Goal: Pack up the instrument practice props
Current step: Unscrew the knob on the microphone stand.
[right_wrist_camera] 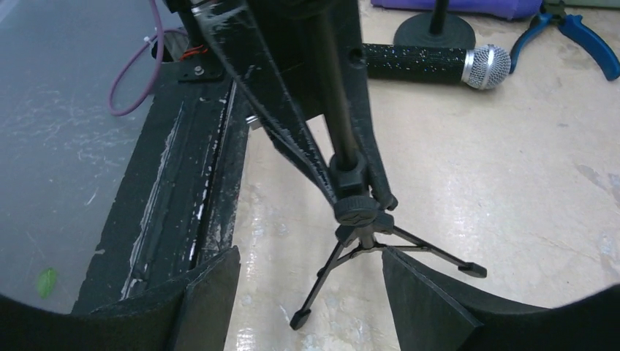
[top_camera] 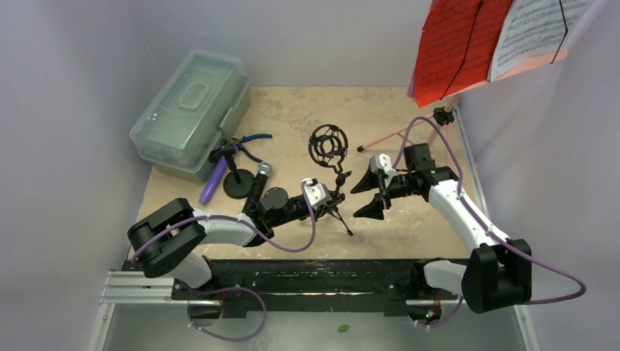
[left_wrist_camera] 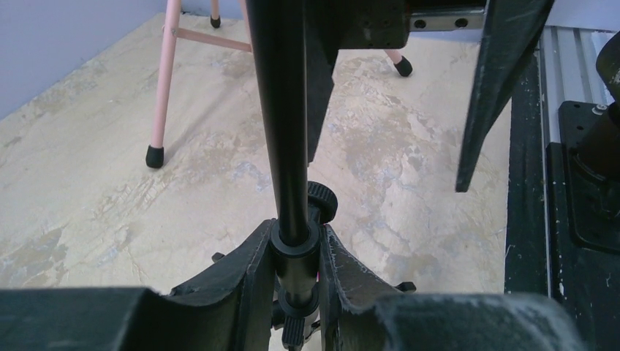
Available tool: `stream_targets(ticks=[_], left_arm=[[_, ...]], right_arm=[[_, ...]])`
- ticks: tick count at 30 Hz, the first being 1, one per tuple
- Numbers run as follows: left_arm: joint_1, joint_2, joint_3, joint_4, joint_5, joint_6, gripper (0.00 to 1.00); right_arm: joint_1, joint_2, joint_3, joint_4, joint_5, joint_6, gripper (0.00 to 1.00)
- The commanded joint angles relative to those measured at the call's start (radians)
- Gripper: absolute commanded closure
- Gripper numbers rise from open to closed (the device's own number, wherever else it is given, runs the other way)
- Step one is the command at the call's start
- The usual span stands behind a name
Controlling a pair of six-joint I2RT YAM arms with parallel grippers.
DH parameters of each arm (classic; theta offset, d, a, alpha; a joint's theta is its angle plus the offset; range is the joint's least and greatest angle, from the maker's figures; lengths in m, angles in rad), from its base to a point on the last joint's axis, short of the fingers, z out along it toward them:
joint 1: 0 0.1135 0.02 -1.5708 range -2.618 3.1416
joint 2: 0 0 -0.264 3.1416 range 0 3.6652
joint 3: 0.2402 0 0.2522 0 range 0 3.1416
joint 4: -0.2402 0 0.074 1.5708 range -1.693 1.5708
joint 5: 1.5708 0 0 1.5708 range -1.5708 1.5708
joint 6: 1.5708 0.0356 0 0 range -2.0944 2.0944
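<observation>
Centrally, left gripper point(left_wrist_camera: 296, 252) clamped on the post of the black mic tripod point(right_wrist_camera: 358, 212), which stands mid-way across the table point(top_camera: 292, 117) with its legs spread. Right gripper point(right_wrist_camera: 314, 292) just beside it, jaws apart. Step, judged: securing the tripod. Next probably folding its legs, with the right jaws aligned.

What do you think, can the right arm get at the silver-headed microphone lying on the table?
Probably not straight on: the mic tripod, clamped by the left gripper, stands between the open right gripper and the microphone, and the left arm lies alongside it. It would likely have to go around.
</observation>
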Motion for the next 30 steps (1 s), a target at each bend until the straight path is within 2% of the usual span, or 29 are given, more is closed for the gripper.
stream_targets(ticks=[1,4,7,12,14,20,26,30], left_arm=[[0.030,-0.029,0.028,0.052,0.128,-0.046,1.00],[0.029,0.006,0.037,0.097,0.147,-0.071,1.00],[0.029,0.039,0.041,0.155,0.155,-0.130,1.00],[0.030,0.059,0.044,0.201,0.164,-0.157,1.00],[0.030,0.057,0.044,0.201,0.160,-0.157,1.00],[0.030,0.047,0.036,0.212,0.149,-0.162,1.00],[0.030,0.039,0.025,0.223,0.133,-0.164,1.00],[0.030,0.029,0.014,0.229,0.116,-0.162,1.00]], right_arm=[[0.000,-0.026,0.027,-0.082,-0.086,-0.128,0.27],[0.012,-0.036,0.017,-0.064,-0.100,-0.110,0.32],[0.024,-0.040,0.002,0.016,-0.089,-0.018,0.40],[0.036,-0.057,-0.044,0.244,-0.002,0.236,0.42],[0.042,-0.060,-0.054,0.295,0.025,0.286,0.42],[0.066,-0.033,-0.046,0.293,0.054,0.296,0.53],[0.081,-0.026,-0.043,0.285,0.068,0.291,0.55],[0.088,-0.014,-0.037,0.274,0.077,0.279,0.62]])
